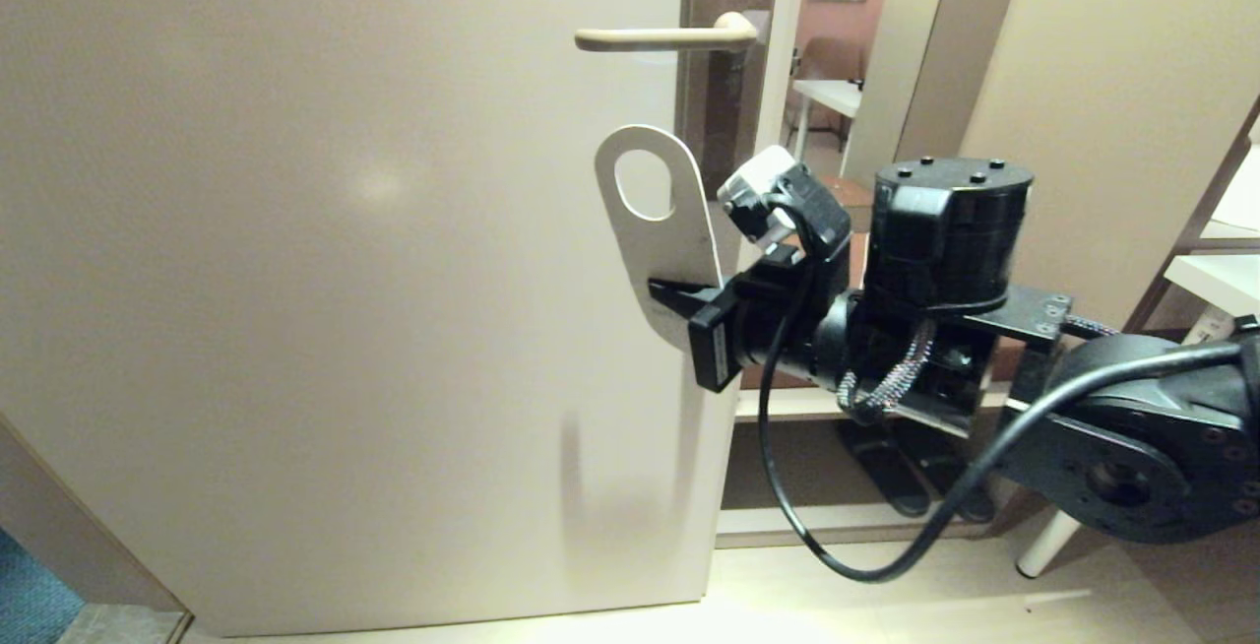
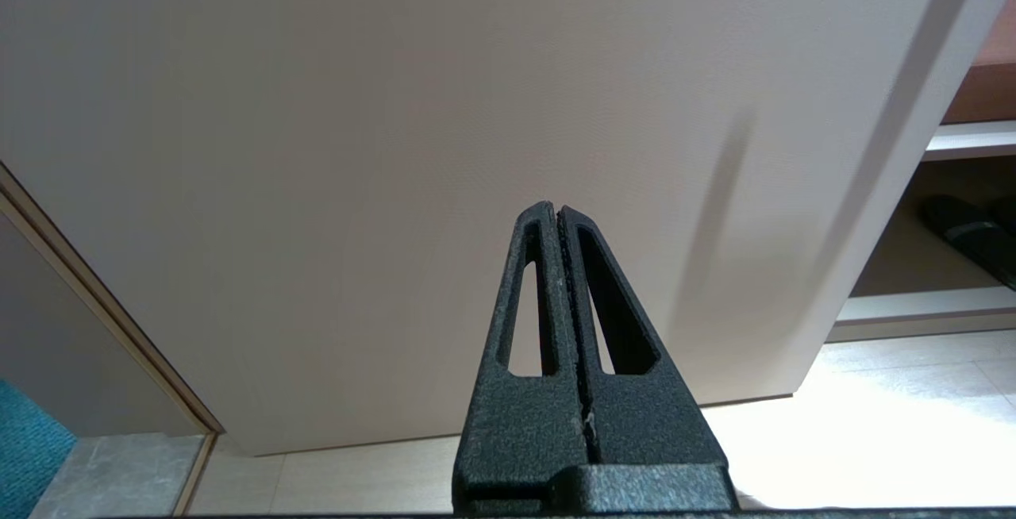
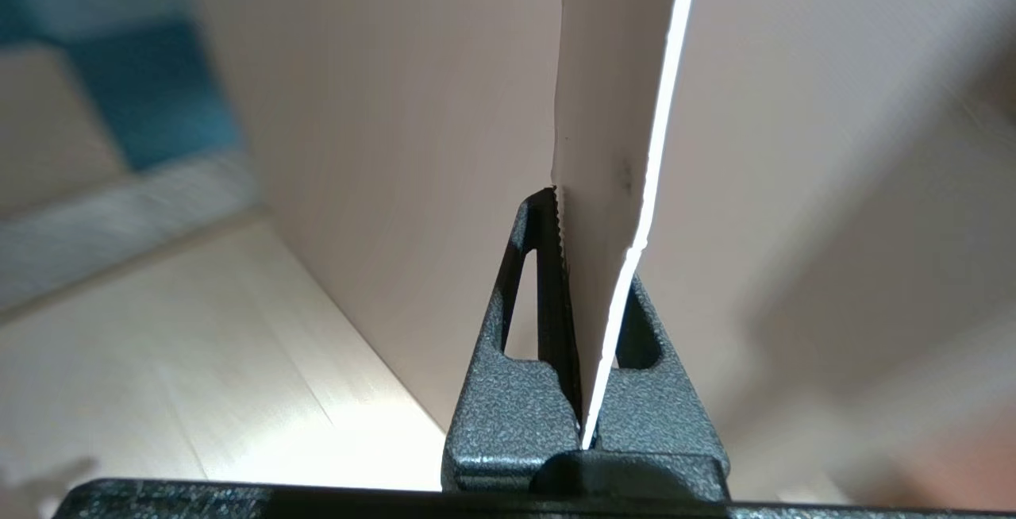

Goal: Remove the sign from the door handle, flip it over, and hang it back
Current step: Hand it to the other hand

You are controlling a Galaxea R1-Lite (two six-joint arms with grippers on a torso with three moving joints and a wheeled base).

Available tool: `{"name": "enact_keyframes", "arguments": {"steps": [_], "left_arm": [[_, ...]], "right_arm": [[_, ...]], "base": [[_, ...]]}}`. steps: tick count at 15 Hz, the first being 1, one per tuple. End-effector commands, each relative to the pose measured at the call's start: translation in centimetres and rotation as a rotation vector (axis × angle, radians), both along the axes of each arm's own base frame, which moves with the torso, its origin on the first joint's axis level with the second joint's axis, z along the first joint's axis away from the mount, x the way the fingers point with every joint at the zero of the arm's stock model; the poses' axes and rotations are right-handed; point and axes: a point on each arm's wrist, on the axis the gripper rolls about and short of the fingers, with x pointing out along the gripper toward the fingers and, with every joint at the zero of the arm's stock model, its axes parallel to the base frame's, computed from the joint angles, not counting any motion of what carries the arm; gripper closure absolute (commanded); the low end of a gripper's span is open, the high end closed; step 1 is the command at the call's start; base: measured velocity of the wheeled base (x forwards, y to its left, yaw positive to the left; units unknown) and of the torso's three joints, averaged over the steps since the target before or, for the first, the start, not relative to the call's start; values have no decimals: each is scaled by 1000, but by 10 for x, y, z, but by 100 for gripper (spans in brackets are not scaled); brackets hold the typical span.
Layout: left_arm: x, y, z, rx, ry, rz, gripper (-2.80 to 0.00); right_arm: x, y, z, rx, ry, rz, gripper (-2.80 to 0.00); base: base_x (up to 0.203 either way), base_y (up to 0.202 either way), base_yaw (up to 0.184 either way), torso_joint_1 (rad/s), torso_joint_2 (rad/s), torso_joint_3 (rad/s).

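Note:
The sign [image 1: 658, 230] is off the door handle [image 1: 661, 35] and hangs in the air below it, upright, white side showing, its round hole at the top. My right gripper [image 1: 679, 294] is shut on its lower end, reaching in from the right. In the right wrist view the sign [image 3: 611, 146] rises as a thin white sheet from between the closed fingers [image 3: 548, 281]. The handle is bare, a beige lever on a brown plate [image 1: 724, 53]. My left gripper [image 2: 556, 213] is shut and empty, pointing at the lower part of the door.
The beige door [image 1: 325, 260] fills the left of the head view, its free edge just behind the sign. Past that edge are a low shelf [image 1: 787, 403] with dark slippers [image 1: 911, 472] under it, a room with a white table [image 1: 832, 93], and pale floor tiles.

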Motion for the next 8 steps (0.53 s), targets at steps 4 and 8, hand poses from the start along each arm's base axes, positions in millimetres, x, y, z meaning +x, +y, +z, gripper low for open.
{"name": "enact_keyframes", "arguments": {"steps": [4,8], "left_arm": [[0,0,0,0,1,1,0],[0,0,0,0,1,1,0]], "right_arm": [[-36,-57,9,-37,2,-206,0],[-49,-126,2,-93,-15,-403,0]], "base": [[0,0,0,0,0,0],[0,0,0,0,0,0]]}}
